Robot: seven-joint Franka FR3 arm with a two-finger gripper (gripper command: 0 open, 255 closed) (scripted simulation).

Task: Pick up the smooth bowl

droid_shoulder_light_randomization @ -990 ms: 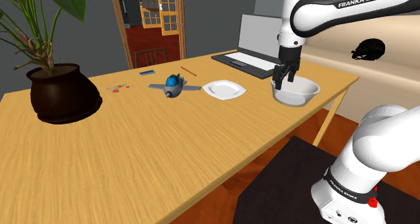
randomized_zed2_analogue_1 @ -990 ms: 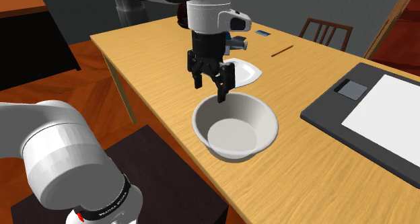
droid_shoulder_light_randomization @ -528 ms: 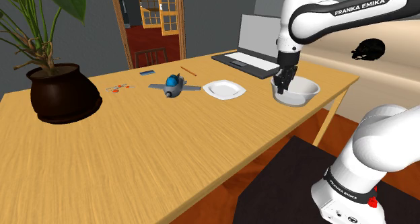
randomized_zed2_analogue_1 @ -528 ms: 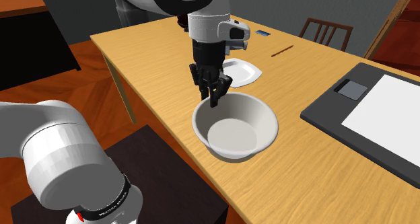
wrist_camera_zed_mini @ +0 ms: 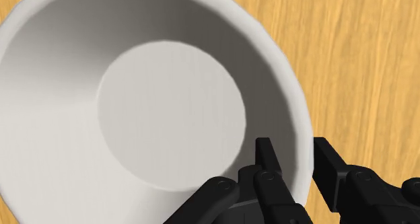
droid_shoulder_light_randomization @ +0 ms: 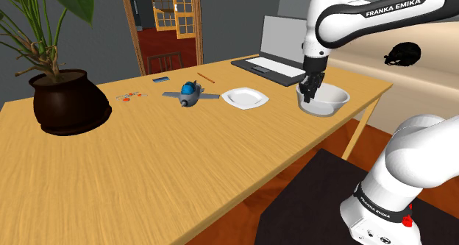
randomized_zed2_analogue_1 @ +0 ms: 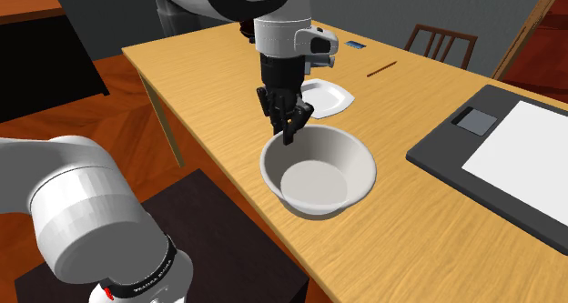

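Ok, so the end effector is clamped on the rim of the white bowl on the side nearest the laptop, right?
No. The end effector is clamped on the rim of the white bowl on the side nearest the small white plate; the second exterior view shows it.

Claw [randomized_zed2_analogue_1: 289, 136] lower than before, now tight on bowl [randomized_zed2_analogue_1: 320, 181] rim.

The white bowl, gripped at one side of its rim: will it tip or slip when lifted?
Probably it will tilt: the gripper pinches the white bowl at one edge of the rim, far from its middle. It may slip, since the wall looks smooth and slopes between the fingers. Its thick wall looks stiff, so it should keep its shape.
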